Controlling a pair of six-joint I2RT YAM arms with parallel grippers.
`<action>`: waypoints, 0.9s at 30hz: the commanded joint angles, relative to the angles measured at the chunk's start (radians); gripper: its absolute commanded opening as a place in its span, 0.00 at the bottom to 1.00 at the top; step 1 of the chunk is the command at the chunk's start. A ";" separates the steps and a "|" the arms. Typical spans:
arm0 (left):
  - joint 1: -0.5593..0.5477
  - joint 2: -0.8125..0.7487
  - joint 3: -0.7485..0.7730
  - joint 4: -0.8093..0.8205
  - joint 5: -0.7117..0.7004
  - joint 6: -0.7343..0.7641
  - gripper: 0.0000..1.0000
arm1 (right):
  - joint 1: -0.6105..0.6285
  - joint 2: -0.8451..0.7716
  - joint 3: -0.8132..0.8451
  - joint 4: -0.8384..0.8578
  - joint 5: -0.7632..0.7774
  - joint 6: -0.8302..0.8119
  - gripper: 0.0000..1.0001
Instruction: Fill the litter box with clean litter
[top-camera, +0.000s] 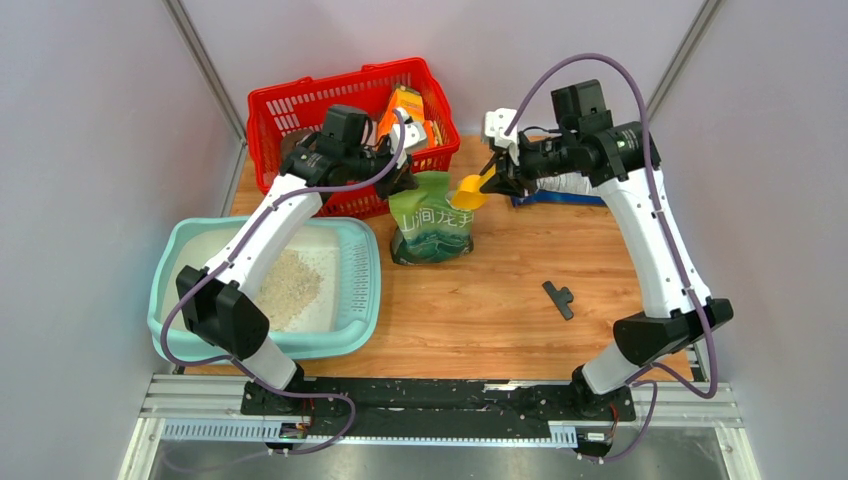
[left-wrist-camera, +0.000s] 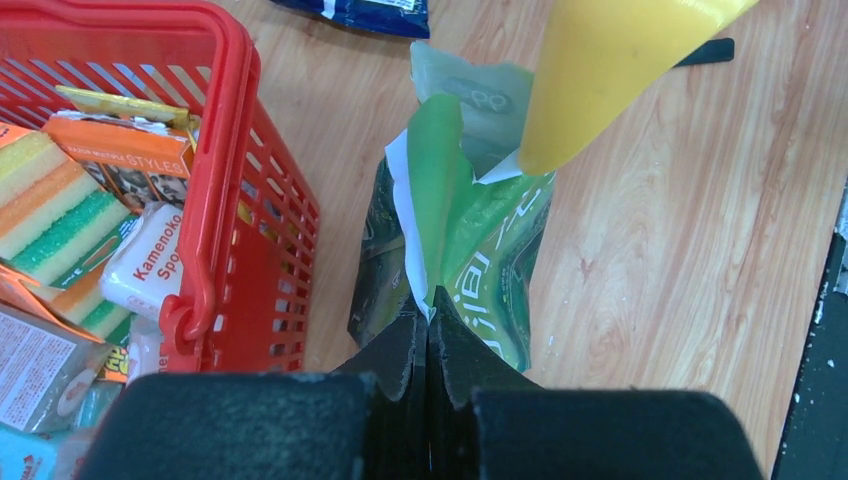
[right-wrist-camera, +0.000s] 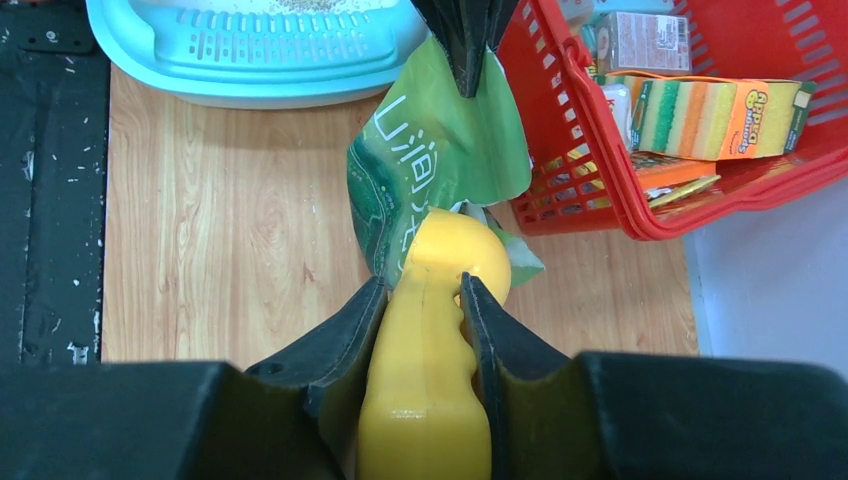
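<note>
A: So, where is the litter box (top-camera: 362, 285)?

B: At the near left corner of the worktop (top-camera: 500, 310). It is pale teal, with its slotted ledge turned toward the middle. A loose heap of clean litter (top-camera: 292, 285) lies on its white floor, partly hidden under the left arm in the top view.

A: And are the jaws anywhere near it?

B: No, both are well apart from it, up toward the far side. The left jaws are pressed fully together on the top edge of the green bag (left-wrist-camera: 470, 250), pinching the rim so the mouth stands open. The bag stands upright just beside the red basket (top-camera: 300, 110).

A: The right jaws?

B: Partly open and clamped on the handle of a yellow scoop (right-wrist-camera: 430, 340), gripping it from both sides. The scoop's pointed end is at the bag's mouth, touching the inner lip. Whether it carries any grains, I cannot tell.

A: Anything else around?

B: The basket holds sponge packs (right-wrist-camera: 715, 105). A blue packet (top-camera: 555, 198) lies behind the right jaws, and a small black tool (top-camera: 559, 298) rests on bare wood to the right, apart from everything.
</note>
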 joint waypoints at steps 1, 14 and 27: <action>-0.008 -0.029 0.017 0.009 0.028 -0.019 0.00 | 0.013 -0.023 -0.032 0.047 0.066 0.010 0.00; -0.010 -0.047 0.005 0.003 0.078 -0.015 0.00 | 0.019 0.015 0.038 0.094 0.120 -0.030 0.00; -0.010 -0.096 -0.023 0.079 0.052 -0.124 0.00 | 0.062 0.118 0.137 -0.272 0.055 -0.191 0.00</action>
